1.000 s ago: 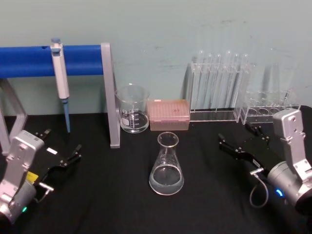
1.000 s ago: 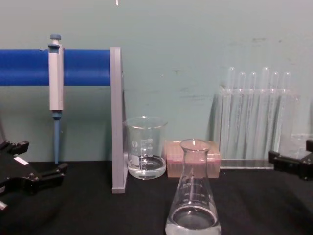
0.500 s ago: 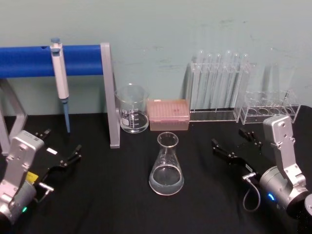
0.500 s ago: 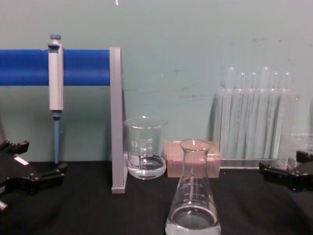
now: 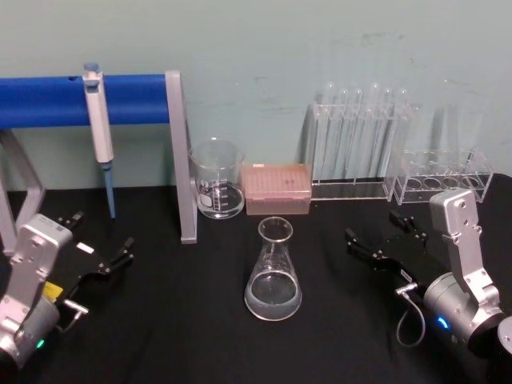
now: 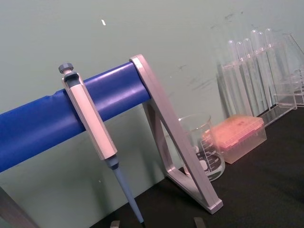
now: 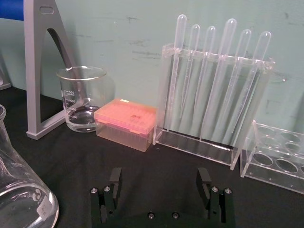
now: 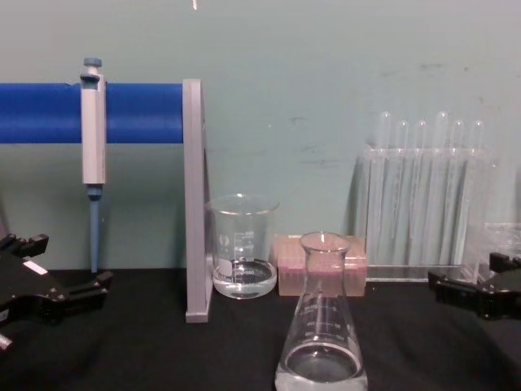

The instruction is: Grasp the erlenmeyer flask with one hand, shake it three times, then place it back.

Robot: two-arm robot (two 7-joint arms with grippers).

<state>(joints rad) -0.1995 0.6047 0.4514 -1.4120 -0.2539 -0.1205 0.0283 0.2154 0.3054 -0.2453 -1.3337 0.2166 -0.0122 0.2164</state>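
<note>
erlenmeyer flask [image 5: 274, 276] stands upright on the black counter [image 5: 184, 336], about mid-width, toward the front edge, a little clear liquid in its base, nothing touching it. right gripper [image 5: 381, 237] is low over the counter near the right edge, to the right of the flask and well apart from it, fingers spread wide with nothing between them; right wrist view has the two fingertips [image 7: 115, 176] apart over bare counter and the flask at the frame edge. left gripper [image 5: 102, 245] parked near the left edge, jaws apart, holding nothing. along the back edge: glass beaker [image 5: 217, 178], pink tip box [image 5: 276, 188] touching beside it, rack of test tubes, clear tube rack [image 5: 440, 174] near the back right corner. pipette [image 5: 98, 132] hangs on the blue bar stand [image 5: 120, 98] at the back left
</note>
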